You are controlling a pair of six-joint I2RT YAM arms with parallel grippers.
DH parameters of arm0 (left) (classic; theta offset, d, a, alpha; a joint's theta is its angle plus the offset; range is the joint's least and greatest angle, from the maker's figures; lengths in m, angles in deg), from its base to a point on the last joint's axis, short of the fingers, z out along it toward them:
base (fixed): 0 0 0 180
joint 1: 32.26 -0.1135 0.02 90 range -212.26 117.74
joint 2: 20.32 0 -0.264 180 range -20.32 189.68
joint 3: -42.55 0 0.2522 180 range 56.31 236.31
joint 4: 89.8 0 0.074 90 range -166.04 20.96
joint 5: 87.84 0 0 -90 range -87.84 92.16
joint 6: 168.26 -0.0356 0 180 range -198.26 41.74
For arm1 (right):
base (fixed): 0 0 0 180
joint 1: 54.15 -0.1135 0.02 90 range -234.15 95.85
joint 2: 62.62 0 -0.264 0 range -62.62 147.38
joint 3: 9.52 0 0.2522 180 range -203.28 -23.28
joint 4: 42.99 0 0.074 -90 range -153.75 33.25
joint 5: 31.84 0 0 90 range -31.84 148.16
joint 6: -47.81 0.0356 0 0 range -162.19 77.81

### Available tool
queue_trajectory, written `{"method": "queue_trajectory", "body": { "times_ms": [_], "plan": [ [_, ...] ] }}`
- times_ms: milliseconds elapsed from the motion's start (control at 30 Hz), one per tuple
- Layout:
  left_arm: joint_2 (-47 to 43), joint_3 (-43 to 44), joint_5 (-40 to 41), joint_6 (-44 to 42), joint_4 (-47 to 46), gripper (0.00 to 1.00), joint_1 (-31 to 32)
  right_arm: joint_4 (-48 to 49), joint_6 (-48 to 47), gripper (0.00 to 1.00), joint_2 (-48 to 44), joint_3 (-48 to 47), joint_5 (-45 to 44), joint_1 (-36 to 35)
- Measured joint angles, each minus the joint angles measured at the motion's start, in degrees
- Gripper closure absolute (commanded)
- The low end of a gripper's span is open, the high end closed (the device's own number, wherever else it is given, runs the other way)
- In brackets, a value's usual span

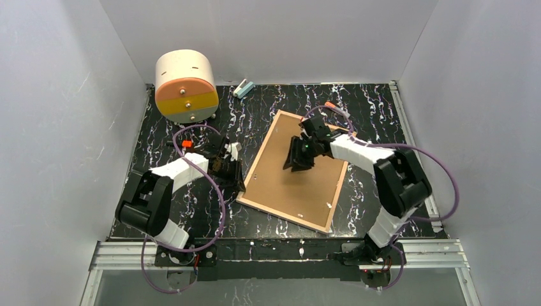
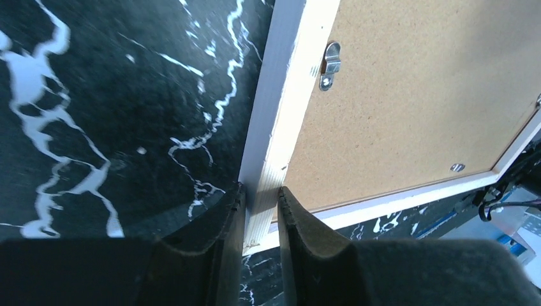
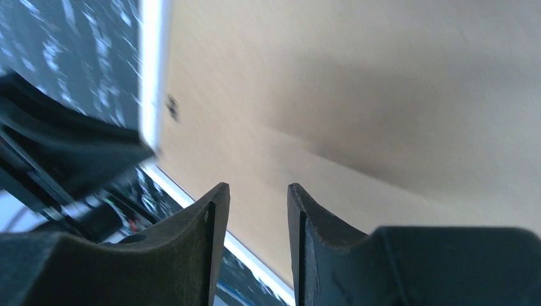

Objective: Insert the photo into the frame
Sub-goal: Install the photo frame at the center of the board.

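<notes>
The frame (image 1: pixel 286 215) lies face down on the black marbled table, its light wood rim around the brown backing board (image 1: pixel 300 188). My left gripper (image 1: pixel 237 185) is shut on the rim near the frame's near left corner; in the left wrist view the fingers (image 2: pixel 260 194) pinch the rim (image 2: pixel 281 108) from both sides. My right gripper (image 1: pixel 296 167) hovers over the middle of the backing board, jaws a little apart and empty; the right wrist view shows it (image 3: pixel 258 191) above the board (image 3: pixel 357 95). The photo is not visible in any view.
A round cream and orange drum (image 1: pixel 185 86) stands at the back left. A small pale blue and white object (image 1: pixel 243 88) lies beside it by the back wall. A metal clip (image 2: pixel 330 64) sits on the board's edge. White walls enclose the table.
</notes>
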Motion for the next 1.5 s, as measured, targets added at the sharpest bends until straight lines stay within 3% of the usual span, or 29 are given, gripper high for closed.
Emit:
{"method": "queue_trajectory", "body": {
  "times_ms": [133,267,600,967,1300,1500],
  "plan": [
    [-1.92,-1.7,0.13,1.33,-0.17,0.68,1.86,9.42,6.05,0.53,6.84,-3.63,2.32,-1.51],
    [-3.39,-1.88,2.58,2.58,-0.17,0.61,2.21,15.72,11.91,0.51,11.3,-3.69,3.63,-5.35],
    [-2.91,-1.97,5.57,3.26,-3.56,0.75,2.12,27.36,23.32,0.53,15.41,-2.34,3.78,-11.17],
    [-1.75,-2.99,2.23,5.4,-8.52,0.84,2.16,33.31,25.7,0.55,17.9,-2.51,4.59,-12.04],
    [-1.64,-3.04,2.03,5.86,-8.7,0.82,2.16,36.02,24.72,0.54,18.93,-2.43,6.88,-11.74],
    [-1.27,-2.49,2.45,5.57,-8.04,0.65,2.38,33.03,23.37,0.48,17.75,-3.26,5.84,-9.31]
  ]
}}
